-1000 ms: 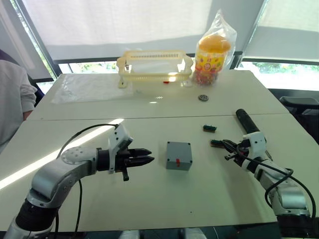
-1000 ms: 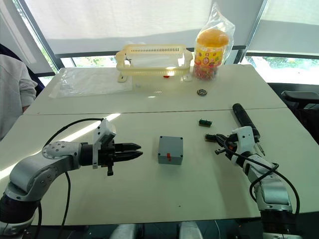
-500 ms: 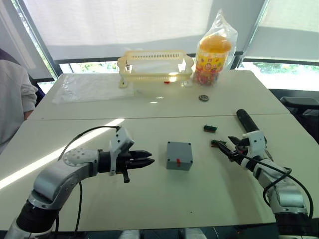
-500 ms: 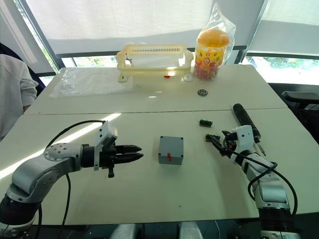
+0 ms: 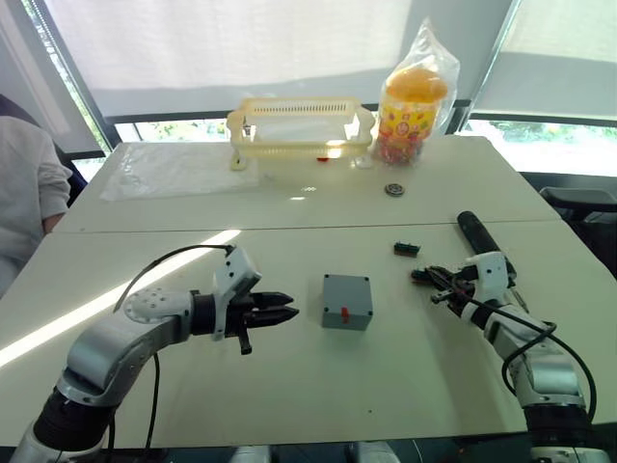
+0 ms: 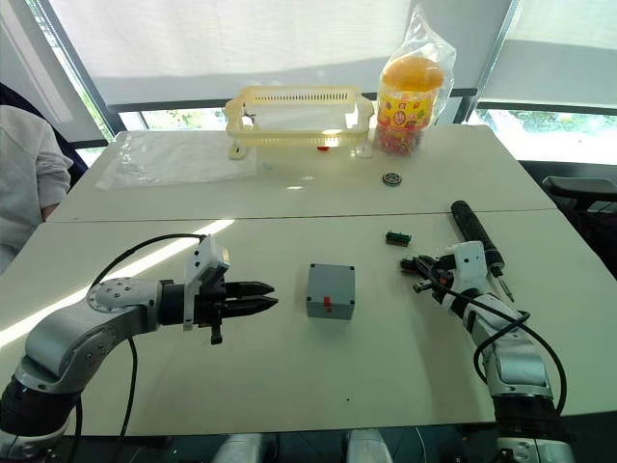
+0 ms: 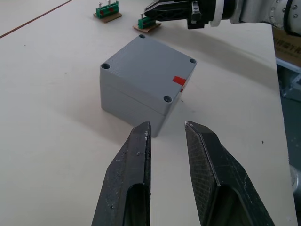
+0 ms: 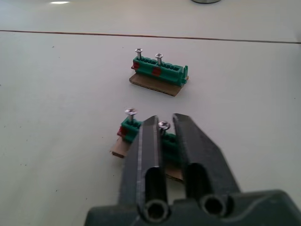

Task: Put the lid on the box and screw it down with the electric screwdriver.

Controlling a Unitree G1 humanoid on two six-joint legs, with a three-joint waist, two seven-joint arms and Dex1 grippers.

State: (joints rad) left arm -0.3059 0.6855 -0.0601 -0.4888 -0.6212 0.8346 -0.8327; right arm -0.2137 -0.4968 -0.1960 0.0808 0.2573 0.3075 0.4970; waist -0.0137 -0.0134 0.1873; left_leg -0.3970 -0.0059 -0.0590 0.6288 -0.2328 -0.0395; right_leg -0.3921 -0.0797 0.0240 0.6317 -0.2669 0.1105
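The grey box stands mid-table with the lid resting on top of it, holes at its corners and a red part on one side. My left gripper hovers just left of the box, open by a narrow gap with nothing in it. The black electric screwdriver lies on the table at the right. My right gripper is at the nearer of two green screw holders, its fingers closing around an upright screw. The other green holder carries two screws.
A yellow slotted basket and a bagged candy jar stand at the back. A small round metal part lies behind the holders. A clear plastic sheet covers the back left. A person's sleeve shows at the left edge.
My right gripper is still at the nearer green holder and its fingers, spread a second ago, are coming together around a screw. The left arm has barely moved.
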